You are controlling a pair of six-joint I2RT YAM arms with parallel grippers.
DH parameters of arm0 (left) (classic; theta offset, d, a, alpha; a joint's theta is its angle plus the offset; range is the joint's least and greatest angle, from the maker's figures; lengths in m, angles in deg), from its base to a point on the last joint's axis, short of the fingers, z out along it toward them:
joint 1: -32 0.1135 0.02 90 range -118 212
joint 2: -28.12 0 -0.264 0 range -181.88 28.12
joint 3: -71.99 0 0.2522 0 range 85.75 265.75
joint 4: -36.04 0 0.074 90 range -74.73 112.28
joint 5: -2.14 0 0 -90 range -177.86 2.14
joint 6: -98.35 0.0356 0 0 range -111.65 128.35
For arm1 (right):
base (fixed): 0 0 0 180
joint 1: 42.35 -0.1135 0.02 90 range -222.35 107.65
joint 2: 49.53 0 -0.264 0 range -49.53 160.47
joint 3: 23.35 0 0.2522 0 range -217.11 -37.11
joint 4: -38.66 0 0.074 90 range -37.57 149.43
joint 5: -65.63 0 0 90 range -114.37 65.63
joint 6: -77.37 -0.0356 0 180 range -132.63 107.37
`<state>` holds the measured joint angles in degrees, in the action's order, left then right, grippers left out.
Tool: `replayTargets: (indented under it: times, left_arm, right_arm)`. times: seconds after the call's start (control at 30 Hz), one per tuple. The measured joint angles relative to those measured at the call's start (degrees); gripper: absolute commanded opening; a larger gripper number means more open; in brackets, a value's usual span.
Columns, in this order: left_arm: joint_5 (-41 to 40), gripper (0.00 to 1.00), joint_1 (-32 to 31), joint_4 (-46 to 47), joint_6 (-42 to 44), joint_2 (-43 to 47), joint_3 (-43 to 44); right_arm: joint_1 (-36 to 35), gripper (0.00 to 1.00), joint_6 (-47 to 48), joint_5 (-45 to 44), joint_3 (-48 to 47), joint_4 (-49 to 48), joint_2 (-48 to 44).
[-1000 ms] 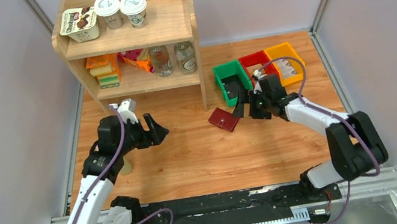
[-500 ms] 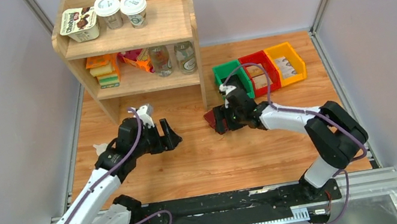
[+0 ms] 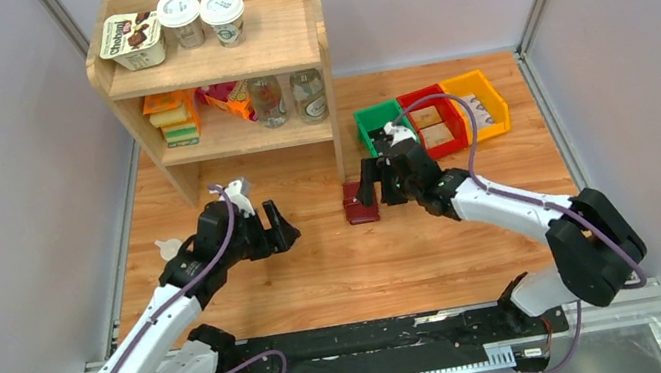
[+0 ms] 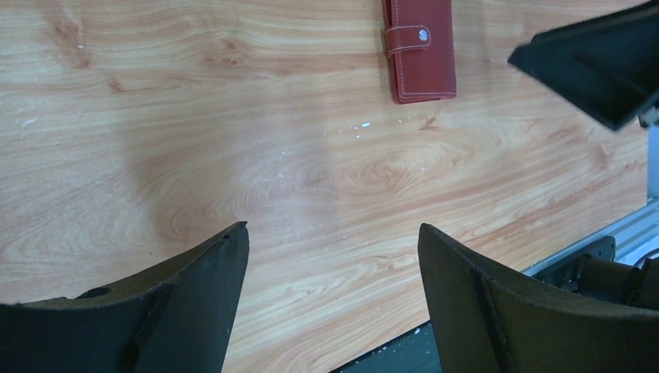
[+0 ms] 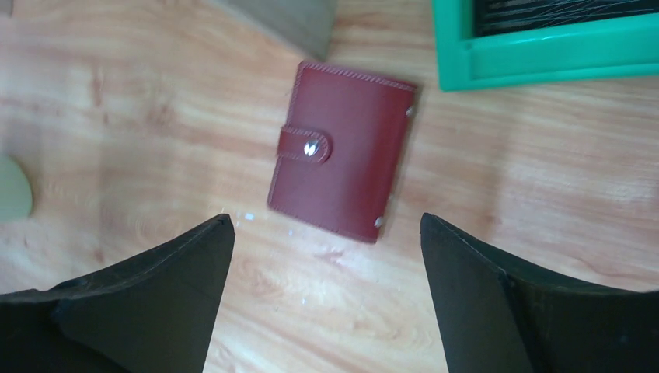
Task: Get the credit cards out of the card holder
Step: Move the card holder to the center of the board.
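The card holder (image 3: 360, 206) is a dark-red wallet lying flat and closed on the wooden table, its tab snapped shut. It also shows in the left wrist view (image 4: 420, 50) and the right wrist view (image 5: 342, 151). The credit cards are hidden inside it. My right gripper (image 3: 375, 185) is open and empty, hovering just above and right of the holder; in its wrist view (image 5: 326, 219) the holder lies just ahead of the fingertips. My left gripper (image 3: 279, 228) is open and empty, well to the holder's left, with bare table between its fingers (image 4: 330, 229).
A green bin (image 3: 385, 130), a red bin (image 3: 430, 121) and a yellow bin (image 3: 476, 105) stand right behind the holder. A wooden shelf (image 3: 225, 62) with cups, jars and sponges stands at the back left, its side panel close to the holder. A small pale object (image 3: 168, 246) lies at the left.
My right gripper swung left from the green bin over the holder, which shifted slightly left and turned square. My left gripper moved down a little, then held.
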<state>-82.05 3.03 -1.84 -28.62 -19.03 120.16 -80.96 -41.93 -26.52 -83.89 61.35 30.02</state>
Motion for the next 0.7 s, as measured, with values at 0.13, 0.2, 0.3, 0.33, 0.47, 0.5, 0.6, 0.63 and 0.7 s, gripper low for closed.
replayTargets:
  times: [0.13, 0.2, 0.3, 0.33, 0.47, 0.5, 0.6, 0.63, 0.7]
  left_arm:
    - [0.1, 0.87, 0.0, -0.3, -0.2, 0.2, -0.2]
    - [0.1, 0.87, 0.0, -0.8, -0.2, 0.7, -0.2]
    - [-0.1, 0.87, 0.0, -1.8, -0.2, 2.4, -0.2]
    - [-0.3, 0.87, 0.0, -2.0, -0.2, 3.3, -0.2]
    - [-0.7, 0.87, 0.0, -3.4, -0.2, 5.6, -0.2]
    - [-0.8, 0.87, 0.0, -3.8, -0.2, 5.8, -0.2]
    - [-1.0, 0.87, 0.0, -4.8, 0.0, 6.1, -0.2]
    - [-1.0, 0.87, 0.0, -5.0, 0.0, 6.1, -0.2]
    - [-1.0, 0.87, 0.0, -5.0, 0.2, 6.0, -0.2]
  right_arm:
    - [2.4, 0.95, -3.3, -0.2, -0.9, -2.4, 4.2]
    - [2.3, 0.94, -4.5, 0.2, -1.7, -2.8, 6.8]
    - [2.0, 0.89, -6.5, -0.1, -2.4, -3.2, 9.8]
    - [1.9, 0.87, -7.2, -0.7, -2.4, -3.2, 10.8]
    - [1.9, 0.71, -8.5, -1.9, -2.5, -3.1, 13.7]
    - [1.9, 0.68, -8.7, -1.9, -2.5, -3.2, 14.5]
    - [1.6, 0.59, -8.9, -1.9, -3.5, -3.3, 16.5]
    - [1.4, 0.56, -8.9, -1.9, -3.9, -3.5, 16.9]
    - [0.8, 0.48, -8.9, -2.1, -4.5, -3.6, 17.9]
